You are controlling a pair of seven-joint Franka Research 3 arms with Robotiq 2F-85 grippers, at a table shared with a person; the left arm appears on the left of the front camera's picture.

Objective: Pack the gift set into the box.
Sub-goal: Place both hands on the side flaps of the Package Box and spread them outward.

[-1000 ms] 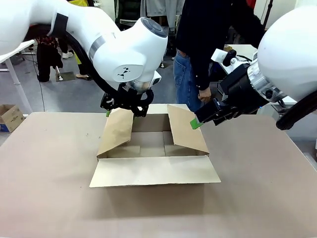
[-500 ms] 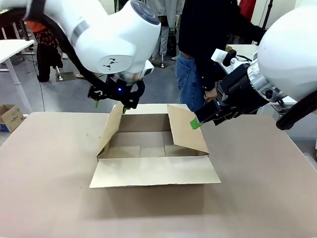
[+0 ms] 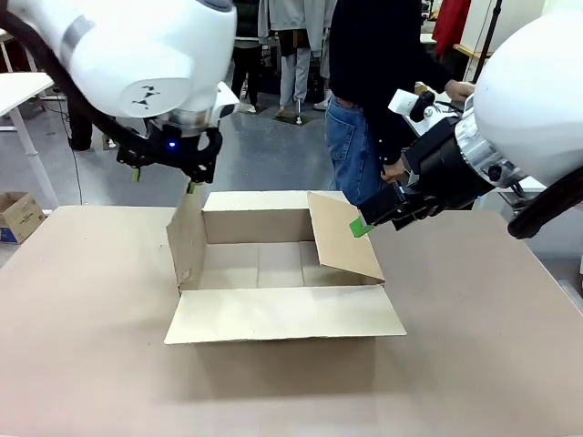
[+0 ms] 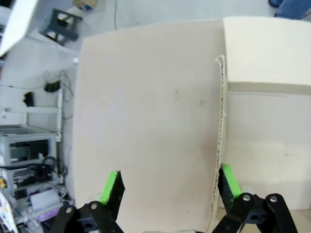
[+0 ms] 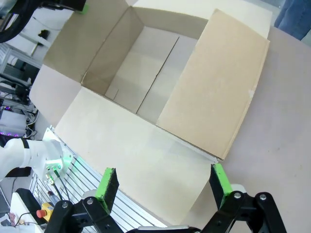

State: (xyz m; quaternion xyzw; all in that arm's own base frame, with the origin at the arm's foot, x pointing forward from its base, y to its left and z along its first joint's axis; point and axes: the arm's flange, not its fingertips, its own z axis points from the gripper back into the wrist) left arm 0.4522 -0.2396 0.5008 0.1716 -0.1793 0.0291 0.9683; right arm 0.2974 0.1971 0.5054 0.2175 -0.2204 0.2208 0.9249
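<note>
box (image 3: 273,264) is sitting open at the middle of the table (image 3: 91,364) | left gripper (image 3: 164,179) hovering spread by the left flap (image 3: 187,246), right gripper (image 5: 163,187) spread beside the right flap (image 3: 342,237) | you're risking that inward-leaning right flap dropping shut — a nudge would do it

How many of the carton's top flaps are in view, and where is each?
4. The near flap sticks out above the table, the left flap stands upright, the right flap leans inward over the opening, and the far flap is folded back outward.
</note>
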